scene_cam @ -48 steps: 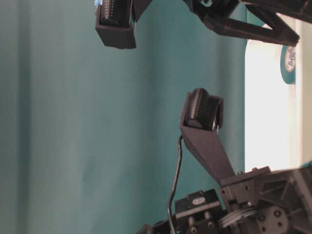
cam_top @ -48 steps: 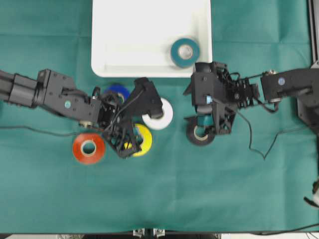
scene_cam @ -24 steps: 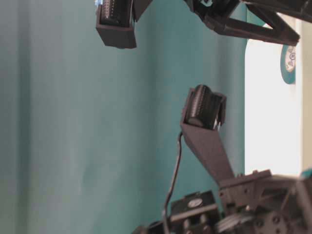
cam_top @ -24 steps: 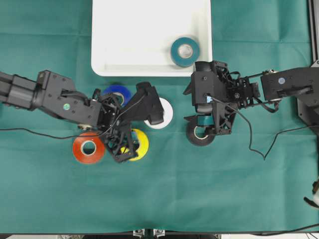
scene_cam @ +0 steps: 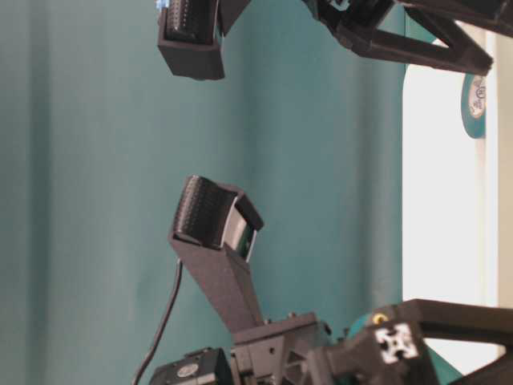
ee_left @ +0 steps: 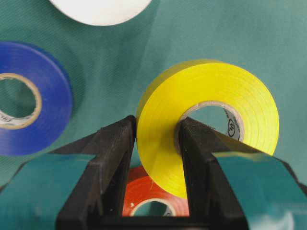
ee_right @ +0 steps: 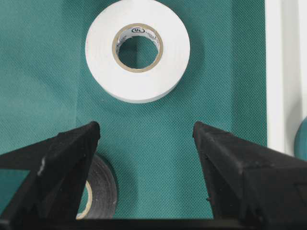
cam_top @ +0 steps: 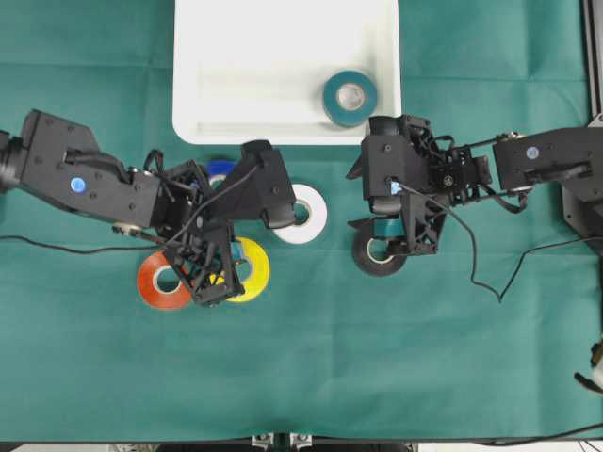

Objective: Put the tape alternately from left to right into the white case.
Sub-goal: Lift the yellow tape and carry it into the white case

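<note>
White plastic, the white case (cam_top: 283, 85) sits at twelve o'clock on my overhead view, with one teal roll (cam_top: 350, 98) lying flat near its three o'clock wall. I have the left end effector (ee_left: 156, 143) pinching the yellow roll (ee_left: 211, 120), one finger through the core and one outside, which holds it roughly flat for carrying. Beneath it I see the red roll (ee_left: 148, 201), partly covered; the blue roll (ee_left: 29, 98) lies at nine o'clock, mostly hidden overhead. The right end effector (ee_right: 146, 139) hangs spread wide over green cloth, gripping nothing, between the white roll (ee_right: 137, 50) and the cut-off black roll (ee_right: 98, 191).
</note>
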Available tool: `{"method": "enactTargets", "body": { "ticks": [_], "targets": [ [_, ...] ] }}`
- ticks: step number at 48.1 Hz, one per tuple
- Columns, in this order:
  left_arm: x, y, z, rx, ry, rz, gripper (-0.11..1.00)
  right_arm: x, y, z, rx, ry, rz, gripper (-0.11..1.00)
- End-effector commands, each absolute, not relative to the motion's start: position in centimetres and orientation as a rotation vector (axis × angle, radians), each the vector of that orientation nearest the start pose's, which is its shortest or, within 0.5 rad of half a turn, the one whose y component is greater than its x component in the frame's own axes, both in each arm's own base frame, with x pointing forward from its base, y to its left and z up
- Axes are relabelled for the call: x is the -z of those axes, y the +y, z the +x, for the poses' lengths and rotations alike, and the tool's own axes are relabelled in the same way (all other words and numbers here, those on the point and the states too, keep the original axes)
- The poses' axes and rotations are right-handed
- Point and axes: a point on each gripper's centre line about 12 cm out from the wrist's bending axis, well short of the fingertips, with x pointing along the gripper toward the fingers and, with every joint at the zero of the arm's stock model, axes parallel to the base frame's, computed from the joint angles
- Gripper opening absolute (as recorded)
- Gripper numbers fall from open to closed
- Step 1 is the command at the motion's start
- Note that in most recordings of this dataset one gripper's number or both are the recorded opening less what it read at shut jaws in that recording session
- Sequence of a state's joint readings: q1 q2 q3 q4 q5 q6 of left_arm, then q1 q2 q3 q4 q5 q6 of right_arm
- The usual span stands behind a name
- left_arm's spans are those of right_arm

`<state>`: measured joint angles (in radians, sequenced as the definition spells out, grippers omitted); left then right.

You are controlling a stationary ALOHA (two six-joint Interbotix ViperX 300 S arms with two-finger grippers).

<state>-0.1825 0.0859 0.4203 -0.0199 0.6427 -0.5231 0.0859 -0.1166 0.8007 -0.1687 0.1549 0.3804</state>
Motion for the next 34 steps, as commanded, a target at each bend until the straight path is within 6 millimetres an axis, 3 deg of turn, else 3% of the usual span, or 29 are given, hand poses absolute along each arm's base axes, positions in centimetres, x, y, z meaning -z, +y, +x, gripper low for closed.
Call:
{"method": "enactTargets", "body": {
  "ticks": [1, 18, 34],
  "targets": [
    [-18.5, -6.7, 39.1, -0.141, 1.112, -0.391, -0.03, -16.2, 2.7, 33.8, 0.027, 0.808, 0.157, 0.81],
    [-19.2, -2.6, 39.2, -0.144, 1.084, -0.308, -0.03, -16.3, 2.7, 33.9, 0.027, 0.806, 0.157, 0.81],
    [-19.7, 4.8, 39.0, -0.214, 1.053, -0.250, -0.03, -16.4, 2.7, 34.0, 0.026, 0.796, 0.162, 0.81]
  ]
}}
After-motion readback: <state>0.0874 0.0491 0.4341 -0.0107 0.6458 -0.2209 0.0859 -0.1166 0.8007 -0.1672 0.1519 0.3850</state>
